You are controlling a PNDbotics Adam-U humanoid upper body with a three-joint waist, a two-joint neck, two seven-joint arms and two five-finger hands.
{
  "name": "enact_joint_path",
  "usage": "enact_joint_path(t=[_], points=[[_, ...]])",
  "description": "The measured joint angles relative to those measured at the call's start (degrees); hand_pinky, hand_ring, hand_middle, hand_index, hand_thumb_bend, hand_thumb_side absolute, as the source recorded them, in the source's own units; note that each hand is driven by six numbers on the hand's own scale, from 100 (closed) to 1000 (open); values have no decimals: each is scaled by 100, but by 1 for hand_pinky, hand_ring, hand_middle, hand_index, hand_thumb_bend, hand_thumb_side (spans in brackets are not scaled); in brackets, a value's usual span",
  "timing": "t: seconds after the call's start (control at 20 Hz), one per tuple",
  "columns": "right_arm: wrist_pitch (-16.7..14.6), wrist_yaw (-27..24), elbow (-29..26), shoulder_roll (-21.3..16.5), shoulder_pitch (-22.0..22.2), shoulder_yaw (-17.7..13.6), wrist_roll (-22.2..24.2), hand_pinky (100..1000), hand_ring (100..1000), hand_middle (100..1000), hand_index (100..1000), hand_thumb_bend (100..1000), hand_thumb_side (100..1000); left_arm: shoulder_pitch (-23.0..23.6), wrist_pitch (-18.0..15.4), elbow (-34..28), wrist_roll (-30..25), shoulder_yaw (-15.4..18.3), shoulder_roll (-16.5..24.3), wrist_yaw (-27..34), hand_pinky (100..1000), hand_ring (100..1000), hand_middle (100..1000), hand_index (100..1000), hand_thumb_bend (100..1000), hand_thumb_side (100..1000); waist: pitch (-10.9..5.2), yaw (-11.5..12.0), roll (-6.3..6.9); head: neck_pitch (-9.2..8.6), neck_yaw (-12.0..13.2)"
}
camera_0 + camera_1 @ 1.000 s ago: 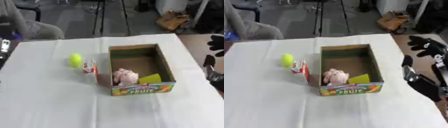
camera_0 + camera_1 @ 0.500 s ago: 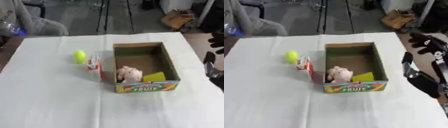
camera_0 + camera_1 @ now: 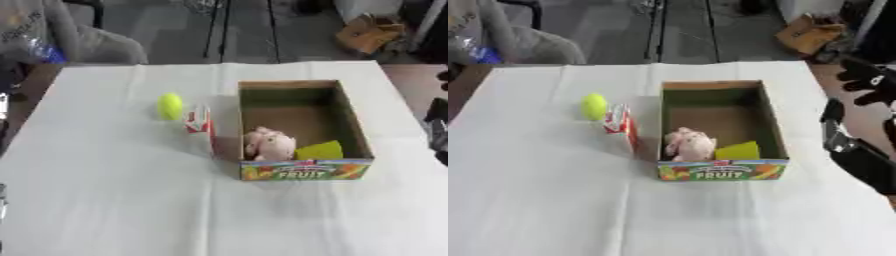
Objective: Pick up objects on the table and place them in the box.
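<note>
Cardboard box centre frame, pink plush and yellow piece inside, yellow-green ball and red-white carton left of it, right hand upper right edge, finger state cannot be told.

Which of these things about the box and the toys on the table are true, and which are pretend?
1. The pink soft toy lies inside the box. True.
2. The yellow-green ball is in the box. False: it sits on the white table, left of the box.
3. The red and white carton stands outside the box, by its left wall. True.
4. The right hand holds the ball. False: it is off past the table's right edge, away from the ball.
5. The box is empty. False: it holds the pink toy and something yellow.
</note>
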Motion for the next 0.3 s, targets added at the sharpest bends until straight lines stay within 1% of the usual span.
enact_joint_path(t=[0.25, 0.3], points=[[-17, 12, 0, 0, 3, 0, -27, 630, 731, 746, 925, 100, 374, 0, 23, -8, -47, 0, 0, -37, 617, 740, 761, 839, 488, 833, 1, -4, -5, 49, 8], [-17, 13, 0, 0, 3, -1, -29, 630, 731, 746, 925, 100, 361, 0, 24, -8, -59, -1, 0, -42, 617, 740, 760, 839, 491, 828, 1, -4, -7, 51, 4]])
